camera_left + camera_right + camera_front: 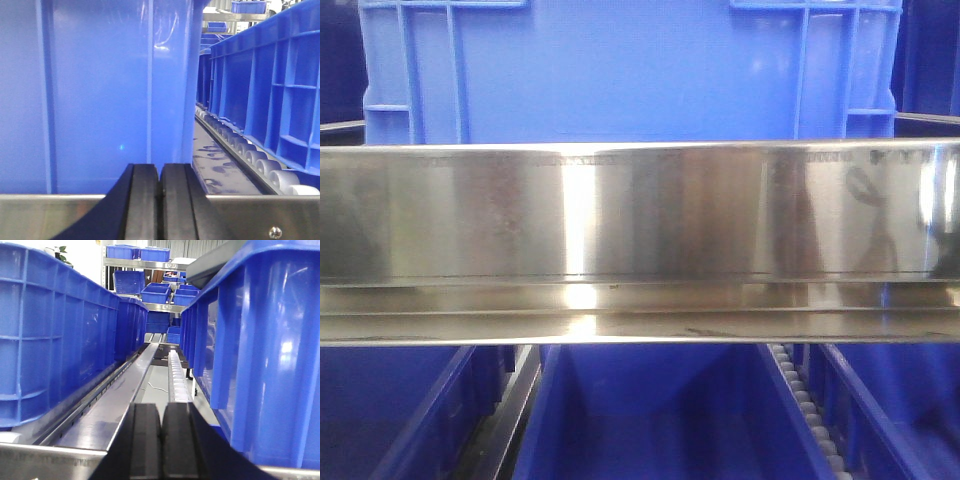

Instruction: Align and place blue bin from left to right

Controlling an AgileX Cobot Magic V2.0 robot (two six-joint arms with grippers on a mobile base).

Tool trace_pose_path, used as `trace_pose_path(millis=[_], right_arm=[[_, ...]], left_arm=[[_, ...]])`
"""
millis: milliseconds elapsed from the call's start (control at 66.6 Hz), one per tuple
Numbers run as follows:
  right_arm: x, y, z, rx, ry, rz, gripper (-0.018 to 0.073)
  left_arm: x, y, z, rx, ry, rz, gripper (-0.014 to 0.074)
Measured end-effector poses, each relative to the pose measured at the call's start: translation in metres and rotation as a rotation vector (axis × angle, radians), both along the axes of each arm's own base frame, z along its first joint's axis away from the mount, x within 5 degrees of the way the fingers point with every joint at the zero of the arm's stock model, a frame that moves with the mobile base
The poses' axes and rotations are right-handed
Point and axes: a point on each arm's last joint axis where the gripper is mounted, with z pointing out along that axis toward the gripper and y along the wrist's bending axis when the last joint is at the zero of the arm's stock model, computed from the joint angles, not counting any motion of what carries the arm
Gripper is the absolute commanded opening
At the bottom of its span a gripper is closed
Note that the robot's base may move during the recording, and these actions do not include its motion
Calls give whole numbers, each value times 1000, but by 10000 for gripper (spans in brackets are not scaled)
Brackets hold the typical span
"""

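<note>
Steel rail [640, 215] fronts the blue bin [620, 70]; left end effector [160, 200] and right end effector [161, 440] sit clenched, empty.

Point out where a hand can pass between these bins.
Right wrist view: an open lane over the steel rail and roller track, bordered by the left bin row and the right bin. Left wrist view: a bare strip between the blue bin and rollers. Elsewhere bins crowd close.

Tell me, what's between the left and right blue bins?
In the right wrist view, a metal rail and a line of white rollers run between the left blue bins and the right blue bin.
</note>
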Motion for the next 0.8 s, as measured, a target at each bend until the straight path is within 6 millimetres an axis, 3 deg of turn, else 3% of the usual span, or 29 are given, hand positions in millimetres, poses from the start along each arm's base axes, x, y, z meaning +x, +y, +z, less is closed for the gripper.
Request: trace_pose_path(millis=[796], right_arm=[[0, 0, 1, 2, -10, 0, -80]], left_arm=[[0, 0, 2, 0, -22, -1, -111]])
